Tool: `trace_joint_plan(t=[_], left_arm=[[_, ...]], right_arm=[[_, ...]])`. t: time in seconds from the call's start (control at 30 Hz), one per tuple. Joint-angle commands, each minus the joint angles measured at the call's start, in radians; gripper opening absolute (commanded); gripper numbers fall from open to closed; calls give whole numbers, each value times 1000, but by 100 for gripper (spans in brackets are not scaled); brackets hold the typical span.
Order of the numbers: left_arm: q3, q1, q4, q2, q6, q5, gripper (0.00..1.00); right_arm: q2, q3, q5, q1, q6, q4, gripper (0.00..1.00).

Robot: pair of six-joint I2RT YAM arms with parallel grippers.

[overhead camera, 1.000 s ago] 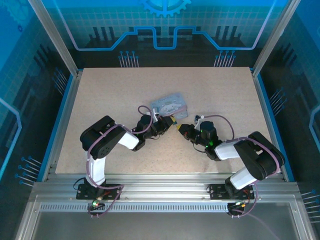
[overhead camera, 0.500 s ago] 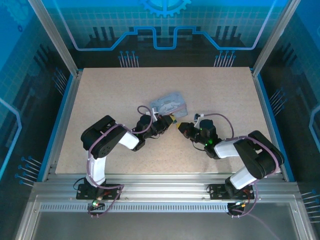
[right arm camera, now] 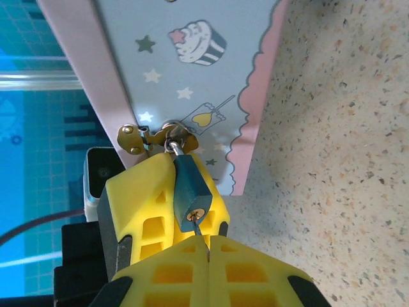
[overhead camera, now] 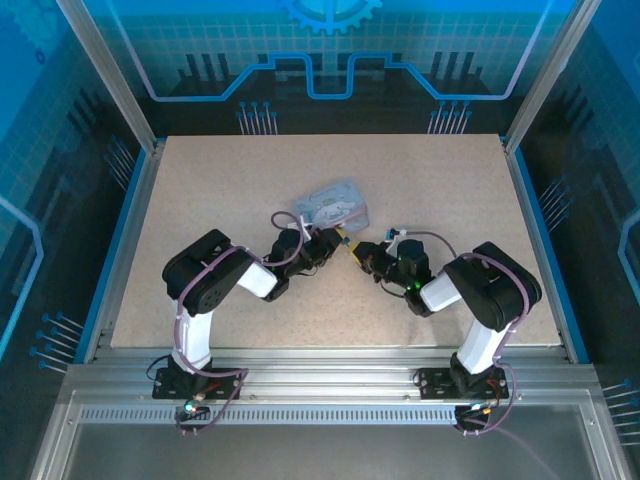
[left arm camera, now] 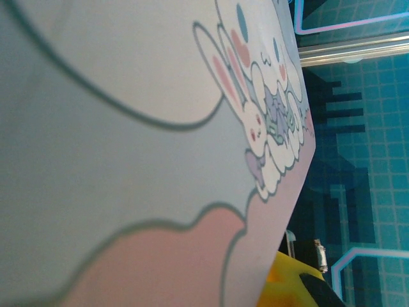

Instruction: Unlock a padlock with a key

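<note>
A teal padlock (right arm camera: pixel 187 185) hangs by its shackle from the brass hasp (right arm camera: pixel 135 137) of a pastel cartoon-printed box (right arm camera: pixel 192 77). My left gripper (overhead camera: pixel 334 241) is shut on the padlock, its yellow fingers (right arm camera: pixel 137 204) on either side of the body. My right gripper (right arm camera: pixel 208 238) is shut on the key (right arm camera: pixel 204 229). The key's thin blade reaches the brass keyhole (right arm camera: pixel 197 214) on the padlock's bottom face. From above, both grippers meet nose to nose just below the box (overhead camera: pixel 336 205), the right gripper (overhead camera: pixel 359 252) coming from the right.
The box lies near the middle of the speckled table (overhead camera: pixel 220 180). Its printed side (left arm camera: pixel 128 128) sits very close to the left wrist camera, with a yellow finger (left arm camera: pixel 287 288) at the lower right. Aluminium frame posts (overhead camera: pixel 110 75) and blue walls surround the table.
My right arm has swung in to the left, its gripper and key still close to the padlock. The left gripper has shifted slightly, along with the box.
</note>
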Motion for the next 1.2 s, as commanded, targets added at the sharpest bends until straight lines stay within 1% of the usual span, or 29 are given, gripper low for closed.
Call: trace_joint_plan(t=[0.0,0.1,0.23,0.37,0.4,0.47,0.53,0.57,0.63,0.8,1.17], left_arm=[[13,-32,127,-4,-35,107,0],[16,-33,130,-4,-38,110,0],[24,-34,130,-7,-41,121,0],[28,-37,121,-9,-36,140,0],[30,-39,121,-7,-33,149,0],[39,-44,115,-5,-34,167,0],[48,-47,106,-4,-32,189,0],[50,-49,101,-4,-33,201,0],[53,-53,95,-4,-31,218,0],[44,-55,96,-1,-33,234,0],[33,-60,68,0,-28,247,0]], right_arm=[[43,32,13,-13,99,122,0],[84,49,0,-10,108,188,0],[96,59,3,-12,73,145,0],[140,82,-7,-19,126,199,0],[143,96,-15,-20,130,188,0],[123,131,-35,-22,110,94,0],[87,164,-52,-22,54,-20,0],[76,172,-53,-23,38,-41,0],[65,177,-60,-32,25,-57,0],[72,169,-71,-48,34,-21,0],[41,200,-119,-46,-6,-82,0]])
